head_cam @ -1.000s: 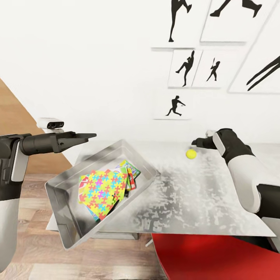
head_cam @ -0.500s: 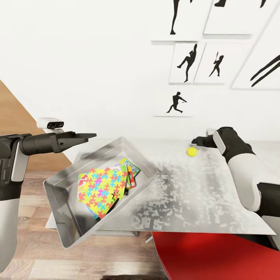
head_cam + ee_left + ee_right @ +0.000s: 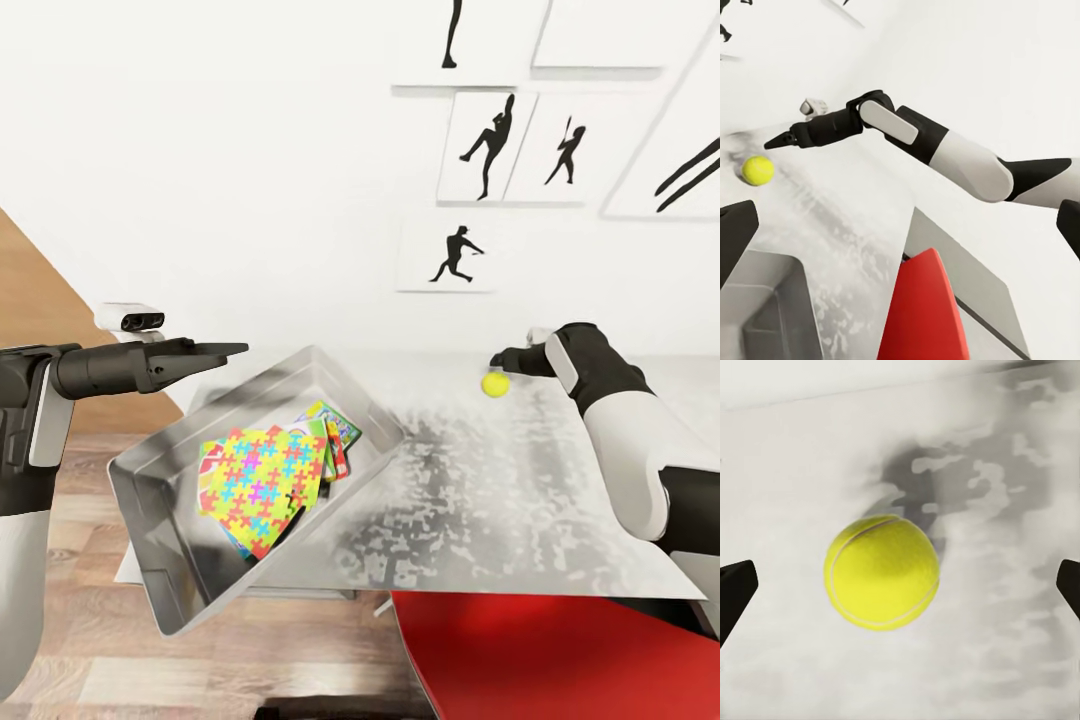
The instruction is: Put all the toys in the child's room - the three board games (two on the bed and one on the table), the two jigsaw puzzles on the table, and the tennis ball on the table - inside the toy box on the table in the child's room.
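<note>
The tennis ball [image 3: 494, 384] lies on the light-grey table [image 3: 500, 500] near the wall. My right gripper [image 3: 506, 361] hovers just above and behind it, open. In the right wrist view the ball [image 3: 881, 571] sits between the two fingertips [image 3: 736, 589], which stand far apart and clear of it. The toy box [image 3: 150, 450] rests askew on the table's left end, overhanging the edge. A jigsaw puzzle box [image 3: 262, 480] lies on top of other colourful boxes [image 3: 336, 428] inside it. My left gripper [image 3: 225, 350] hangs open and empty above the toy box's far rim.
A red seat [image 3: 540, 650] stands in front of the table's near edge, under my right arm. Black baseball-player silhouette pictures [image 3: 452, 255] hang on the white wall. Wood-plank floor [image 3: 60, 480] lies to the left of the table.
The whole head view has shifted a little, so the camera moved. My right gripper has come slightly closer to the tennis ball. The left arm and toy box have stayed put.
</note>
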{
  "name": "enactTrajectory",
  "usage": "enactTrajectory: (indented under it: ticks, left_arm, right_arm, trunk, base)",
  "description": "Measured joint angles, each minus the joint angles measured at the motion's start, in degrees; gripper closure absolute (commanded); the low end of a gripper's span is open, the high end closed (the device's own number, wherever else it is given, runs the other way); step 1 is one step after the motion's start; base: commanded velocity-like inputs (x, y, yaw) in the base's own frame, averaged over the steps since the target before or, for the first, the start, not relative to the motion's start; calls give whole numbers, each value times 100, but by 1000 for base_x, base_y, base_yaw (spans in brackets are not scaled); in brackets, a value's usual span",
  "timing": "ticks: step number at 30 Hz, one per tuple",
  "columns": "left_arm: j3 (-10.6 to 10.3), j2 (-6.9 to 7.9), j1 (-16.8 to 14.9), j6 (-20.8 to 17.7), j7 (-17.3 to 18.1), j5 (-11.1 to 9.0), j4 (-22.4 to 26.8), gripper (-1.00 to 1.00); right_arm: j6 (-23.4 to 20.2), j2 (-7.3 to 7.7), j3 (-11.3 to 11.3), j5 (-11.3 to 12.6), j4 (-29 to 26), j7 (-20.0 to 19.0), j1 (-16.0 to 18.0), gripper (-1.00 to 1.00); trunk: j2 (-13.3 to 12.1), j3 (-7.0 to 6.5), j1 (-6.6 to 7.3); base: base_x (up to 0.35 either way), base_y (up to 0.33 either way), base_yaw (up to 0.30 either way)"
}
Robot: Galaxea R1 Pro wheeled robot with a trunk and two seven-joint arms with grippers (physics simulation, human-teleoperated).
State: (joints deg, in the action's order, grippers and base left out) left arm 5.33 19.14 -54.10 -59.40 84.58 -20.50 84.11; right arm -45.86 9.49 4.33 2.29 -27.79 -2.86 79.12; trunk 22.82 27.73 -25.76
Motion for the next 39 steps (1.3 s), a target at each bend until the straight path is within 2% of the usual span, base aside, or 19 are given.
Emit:
enactTrajectory:
  ticks: [39]
  left_arm:
    - [2,-8,2,0,0,0,1,-100]
  right_arm:
    - [-13,-23,-8,-3,-19,0,189,-100]
  trunk:
    - [0,368,0]
  base:
    - [0,0,0]
